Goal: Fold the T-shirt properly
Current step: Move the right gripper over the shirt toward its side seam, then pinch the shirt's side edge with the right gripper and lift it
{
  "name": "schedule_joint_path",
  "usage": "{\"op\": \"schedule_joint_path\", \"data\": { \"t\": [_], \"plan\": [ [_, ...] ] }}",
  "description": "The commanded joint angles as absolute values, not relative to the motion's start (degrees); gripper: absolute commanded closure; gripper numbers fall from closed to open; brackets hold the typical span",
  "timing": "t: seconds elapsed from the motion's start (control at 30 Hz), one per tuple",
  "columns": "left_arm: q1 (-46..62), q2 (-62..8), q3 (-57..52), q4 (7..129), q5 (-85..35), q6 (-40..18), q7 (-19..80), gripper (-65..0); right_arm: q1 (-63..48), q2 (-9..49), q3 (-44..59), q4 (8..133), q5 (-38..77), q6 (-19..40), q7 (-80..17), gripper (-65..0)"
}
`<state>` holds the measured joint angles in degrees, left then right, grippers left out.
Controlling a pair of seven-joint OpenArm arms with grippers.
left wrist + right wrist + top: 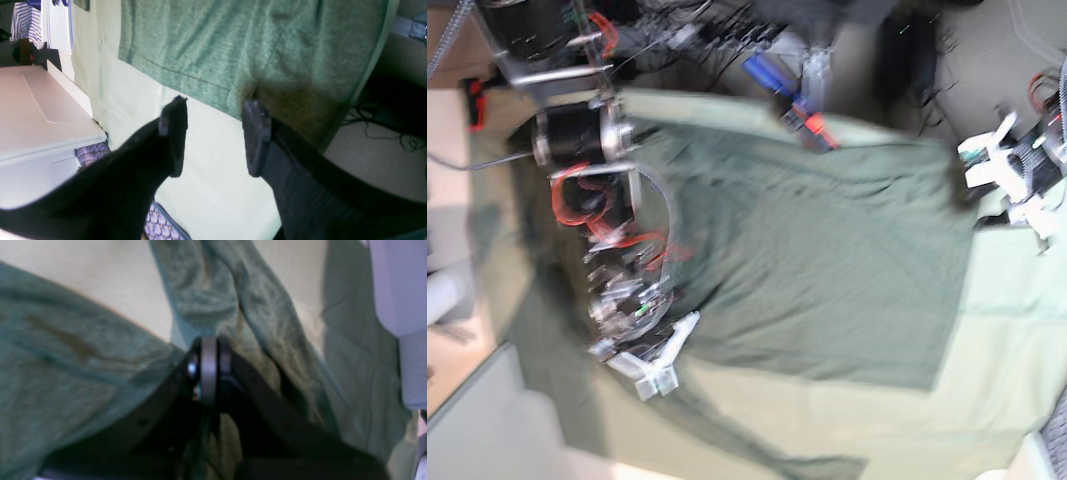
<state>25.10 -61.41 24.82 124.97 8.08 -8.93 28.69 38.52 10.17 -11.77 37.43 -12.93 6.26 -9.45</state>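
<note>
The T-shirt lies spread and wrinkled on the pale mint table cloth; it is dark heathered olive green. My right gripper is at the shirt's near left edge. In the right wrist view its fingertips are pressed together, and a ridge of the T-shirt bunches up from them. My left gripper stands open at the hem of the T-shirt, with one finger over the hem's corner and the other finger over bare cloth. In the base view the left gripper is by the shirt's right edge.
A white box stands beside the table in the left wrist view. Cables lie on the floor past the table edge. Wiring and gear crowd the table's far side. Bare table cloth lies to the right of the shirt.
</note>
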Motion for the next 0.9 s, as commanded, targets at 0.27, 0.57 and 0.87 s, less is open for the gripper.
{"op": "schedule_joint_path", "data": {
  "t": [0.27,0.57,0.87],
  "plan": [
    [24.8,-62.4,24.2,125.6,8.4,-7.9,27.8,-30.3,22.1,16.7,-11.7,68.3,-7.9,6.0,-13.0,0.0],
    [24.8,-61.5,24.2,125.6,8.4,-7.9,26.9,-30.3,10.5,25.1,-11.7,82.1,-7.5,6.0,-13.3,0.0],
    [22.7,-56.7,24.2,125.6,8.4,-3.7,26.8,-30.3,3.3,28.8,-11.4,88.0,-7.5,6.0,-13.4,0.0]
  ]
}}
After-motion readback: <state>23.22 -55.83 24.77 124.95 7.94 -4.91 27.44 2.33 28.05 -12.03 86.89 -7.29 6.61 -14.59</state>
